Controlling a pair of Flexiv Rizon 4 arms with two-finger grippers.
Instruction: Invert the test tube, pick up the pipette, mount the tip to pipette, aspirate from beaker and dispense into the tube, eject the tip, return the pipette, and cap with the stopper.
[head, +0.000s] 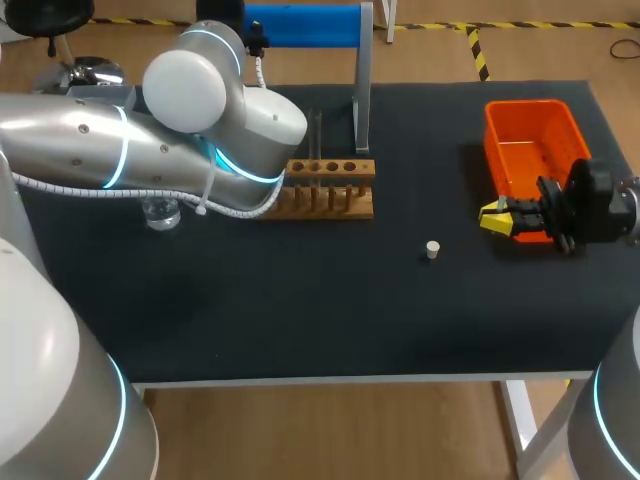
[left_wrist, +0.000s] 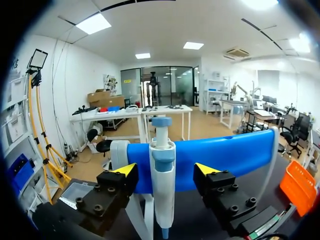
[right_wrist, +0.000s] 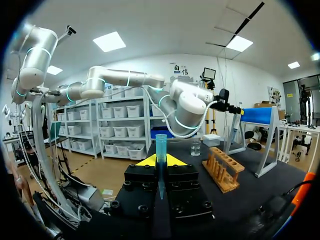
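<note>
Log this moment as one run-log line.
left claw: open around pipette at blue stand | right claw: shut on blue tip | stopper: loose on table

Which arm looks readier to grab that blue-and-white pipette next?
Left. The left hand, open, sits either side of the pipette on the blue stand; the right hand is far off, shut on a pipette tip.
</note>
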